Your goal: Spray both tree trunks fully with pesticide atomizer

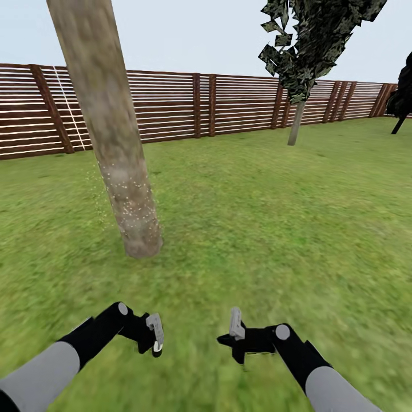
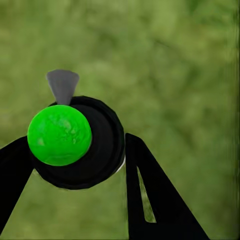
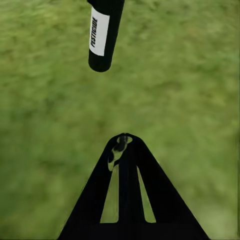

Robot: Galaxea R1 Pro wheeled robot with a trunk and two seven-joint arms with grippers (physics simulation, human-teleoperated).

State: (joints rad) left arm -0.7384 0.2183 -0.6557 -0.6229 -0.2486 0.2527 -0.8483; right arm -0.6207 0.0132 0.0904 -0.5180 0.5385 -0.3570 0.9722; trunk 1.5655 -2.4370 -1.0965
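We've got the bottle point(image 2: 80, 142) clamped in our left gripper point(image 1: 154, 337), low over the lawn point(image 1: 257, 217); right gripper point(image 1: 236, 332) pinched shut, holding nothing. Specks dot the near trunk point(image 1: 123, 189). From this far back, spray may fall short.

The big tree trunk point(image 1: 109, 131) runs off the top of the head view, the pesticide atomizer point(image 3: 104, 32) loses its sprayer end past the right wrist frame's edge, and the lawn point(image 2: 190, 65) is just blur.
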